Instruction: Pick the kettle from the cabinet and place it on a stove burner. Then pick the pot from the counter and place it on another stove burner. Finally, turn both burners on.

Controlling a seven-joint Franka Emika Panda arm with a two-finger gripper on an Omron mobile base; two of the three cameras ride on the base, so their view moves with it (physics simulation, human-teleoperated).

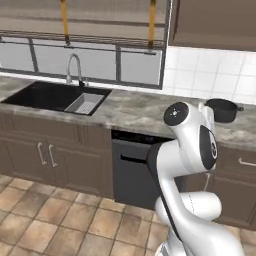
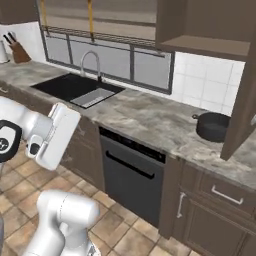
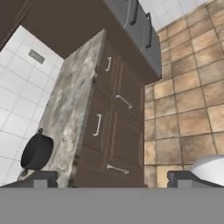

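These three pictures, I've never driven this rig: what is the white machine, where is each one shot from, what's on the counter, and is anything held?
The white machine is a robot arm on a driving base. Two pictures come from cameras behind it, left and right, looking over a kitchen. The third looks along the gripper from the hand, so it is rolled sideways. On the marbled counter sits a dark pot with loop handles, right of the black sink. Above the pot a brown wall cabinet stands open. The gripper is open and holds nothing.
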